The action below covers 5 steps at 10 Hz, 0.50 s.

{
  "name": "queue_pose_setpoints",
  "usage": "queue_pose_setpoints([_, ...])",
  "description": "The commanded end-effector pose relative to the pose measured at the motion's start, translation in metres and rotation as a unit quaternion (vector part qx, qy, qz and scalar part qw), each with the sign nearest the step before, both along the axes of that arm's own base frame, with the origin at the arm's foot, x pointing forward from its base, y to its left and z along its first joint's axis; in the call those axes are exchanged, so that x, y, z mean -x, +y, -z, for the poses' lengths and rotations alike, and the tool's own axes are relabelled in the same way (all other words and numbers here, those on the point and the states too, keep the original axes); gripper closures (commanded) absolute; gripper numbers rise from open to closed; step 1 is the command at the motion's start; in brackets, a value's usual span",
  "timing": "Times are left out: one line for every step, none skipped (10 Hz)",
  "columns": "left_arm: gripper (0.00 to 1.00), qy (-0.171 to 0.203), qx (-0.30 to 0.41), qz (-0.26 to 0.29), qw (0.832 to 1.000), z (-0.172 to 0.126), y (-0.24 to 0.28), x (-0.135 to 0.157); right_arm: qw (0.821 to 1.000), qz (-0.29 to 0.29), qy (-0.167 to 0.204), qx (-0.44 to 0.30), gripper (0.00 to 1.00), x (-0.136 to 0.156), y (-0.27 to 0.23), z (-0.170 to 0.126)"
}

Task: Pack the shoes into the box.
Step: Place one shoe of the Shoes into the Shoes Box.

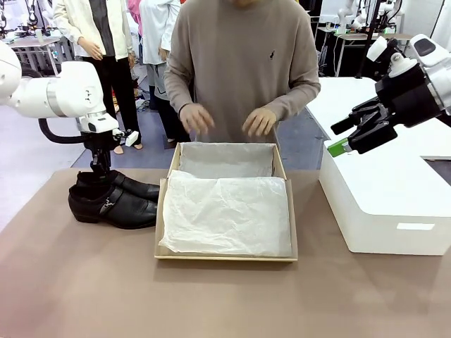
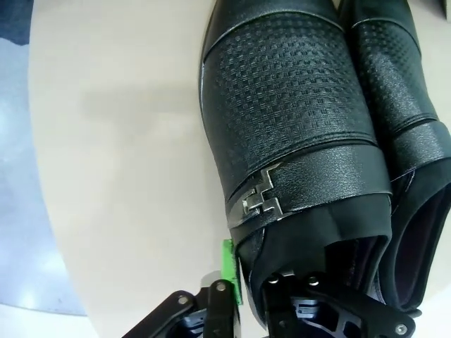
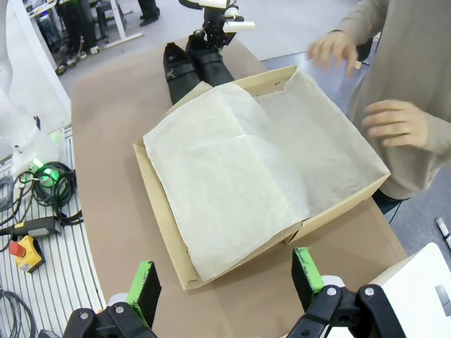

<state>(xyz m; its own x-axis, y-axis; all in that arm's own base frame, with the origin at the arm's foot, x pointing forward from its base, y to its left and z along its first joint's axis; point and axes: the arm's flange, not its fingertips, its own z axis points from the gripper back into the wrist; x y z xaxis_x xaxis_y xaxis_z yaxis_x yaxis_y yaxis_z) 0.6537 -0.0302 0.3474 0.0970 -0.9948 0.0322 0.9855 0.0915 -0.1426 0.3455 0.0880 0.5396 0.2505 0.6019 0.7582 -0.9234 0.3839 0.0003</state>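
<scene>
As the left claw pinches a heel of the shoes, their toes aim 3 o'clock toward the box.

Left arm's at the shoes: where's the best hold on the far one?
The heel collar's side wall, from straight above: the far shoe stands upright, opening up, so one finger fits inside, one outside near the buckle. The left gripper pinches it there.

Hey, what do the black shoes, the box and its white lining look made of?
The shoes: probably leather or imitation, black, low sheen, woven embossed grain; the buckle looks like metal. The box: matte brown cardboard, raw cut edges. The lining: thin white tissue paper, creased.
</scene>
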Motion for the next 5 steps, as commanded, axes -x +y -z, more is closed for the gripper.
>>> queue_pose_setpoints([1.0, -0.008, -0.016, 0.003, 1.0, -0.0037, 0.0014, 0.0055, 1.0, -0.013, -0.012, -0.01, 0.0, -0.0046, 0.001, 0.0011])
queue_pose_setpoints([1.0, -0.009, -0.017, 0.003, 1.0, -0.0038, 0.0013, 0.0061, 1.0, -0.013, -0.012, -0.01, 0.0, -0.0046, 0.001, 0.0011])
queue_pose_setpoints([1.0, -0.01, -0.02, 0.003, 1.0, -0.0043, 0.0012, 0.0066, 1.0, -0.013, -0.012, -0.01, 0.0, -0.0046, 0.001, 0.0011])
queue_pose_setpoints([1.0, -0.012, -0.023, 0.002, 1.0, -0.0051, 0.0012, 0.0071, 1.0, -0.013, -0.012, -0.01, 0.0, -0.0046, 0.001, 0.0011])
queue_pose_setpoints([1.0, -0.027, -0.013, -0.005, 1.0, -0.0108, 0.0042, 0.0077, 1.0, -0.013, -0.012, -0.01, 0.0, -0.0046, 0.001, 0.0011])
